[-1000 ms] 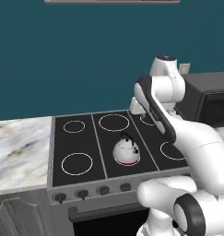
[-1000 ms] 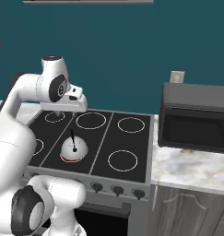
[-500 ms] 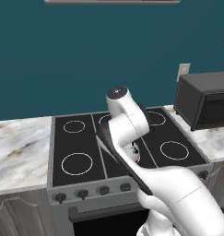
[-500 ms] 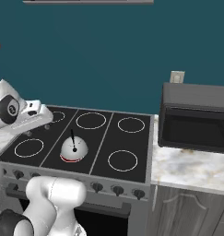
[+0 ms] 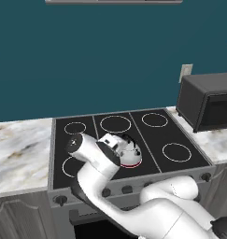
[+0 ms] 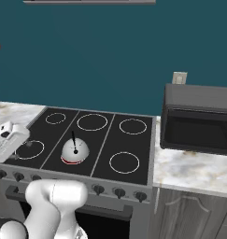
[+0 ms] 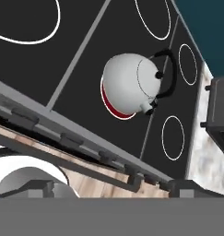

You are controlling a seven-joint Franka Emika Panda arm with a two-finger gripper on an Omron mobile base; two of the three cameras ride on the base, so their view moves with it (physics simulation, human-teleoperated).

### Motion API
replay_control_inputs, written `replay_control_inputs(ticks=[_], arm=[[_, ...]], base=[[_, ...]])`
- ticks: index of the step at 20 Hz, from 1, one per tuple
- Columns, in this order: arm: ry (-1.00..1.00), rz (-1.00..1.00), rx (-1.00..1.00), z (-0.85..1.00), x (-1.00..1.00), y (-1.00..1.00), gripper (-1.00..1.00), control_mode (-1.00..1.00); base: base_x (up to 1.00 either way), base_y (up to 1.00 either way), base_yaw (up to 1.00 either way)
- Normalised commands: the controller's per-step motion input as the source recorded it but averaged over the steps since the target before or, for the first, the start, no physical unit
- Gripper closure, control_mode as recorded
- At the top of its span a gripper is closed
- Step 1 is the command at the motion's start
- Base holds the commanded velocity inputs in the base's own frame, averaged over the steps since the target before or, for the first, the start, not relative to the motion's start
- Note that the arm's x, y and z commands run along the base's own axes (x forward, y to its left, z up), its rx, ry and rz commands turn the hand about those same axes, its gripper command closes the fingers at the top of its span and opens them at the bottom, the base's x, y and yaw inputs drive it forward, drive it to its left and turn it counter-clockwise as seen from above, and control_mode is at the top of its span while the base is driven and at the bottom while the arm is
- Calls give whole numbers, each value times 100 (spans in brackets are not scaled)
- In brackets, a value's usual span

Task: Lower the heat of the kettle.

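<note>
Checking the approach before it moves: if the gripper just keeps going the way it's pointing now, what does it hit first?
Most likely the stove's front edge with its row of knobs, low in the hand view. The kettle sits farther along; depth is uncertain.
</note>
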Motion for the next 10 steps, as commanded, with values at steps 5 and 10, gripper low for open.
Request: replay_control_inputs(ticks=[5,10], arm=[[-7,10,-14,-41,-43,29,-100,-100],[-4,10,-15,-31,-30,25,-100,-100]], base=[[0,0,0],[0,0,0]])
